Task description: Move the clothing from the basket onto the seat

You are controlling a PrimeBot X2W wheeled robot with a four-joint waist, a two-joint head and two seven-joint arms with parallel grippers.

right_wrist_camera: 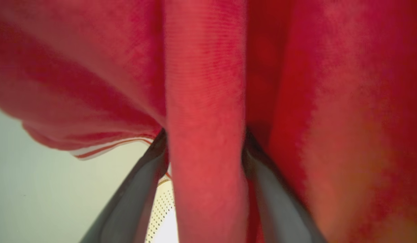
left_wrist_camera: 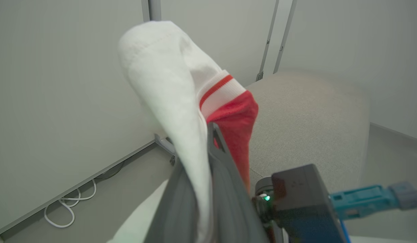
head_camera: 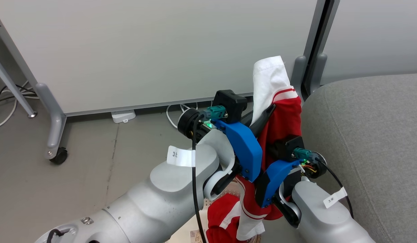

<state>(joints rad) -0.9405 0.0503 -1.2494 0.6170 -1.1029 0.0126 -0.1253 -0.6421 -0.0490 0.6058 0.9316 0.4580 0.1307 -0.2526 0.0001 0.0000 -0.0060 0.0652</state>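
One red-and-white garment [head_camera: 282, 118] hangs pinched between the left gripper's [left_wrist_camera: 210, 133] clenched fingers [left_wrist_camera: 228, 189]. Its white end flops over above the fingertips and the red rest trails down below them. A fold of the same red fabric runs up between the right gripper's [right_wrist_camera: 205, 135] fingers [right_wrist_camera: 134, 189], which stand spread wide and released, the cloth brushing both inner faces. A second garment [head_camera: 222, 216] lies below both pairs of fingers in the basket [right_wrist_camera: 159, 209]. The grey seat [head_camera: 363, 135] spreads beyond the left fingers, to their right.
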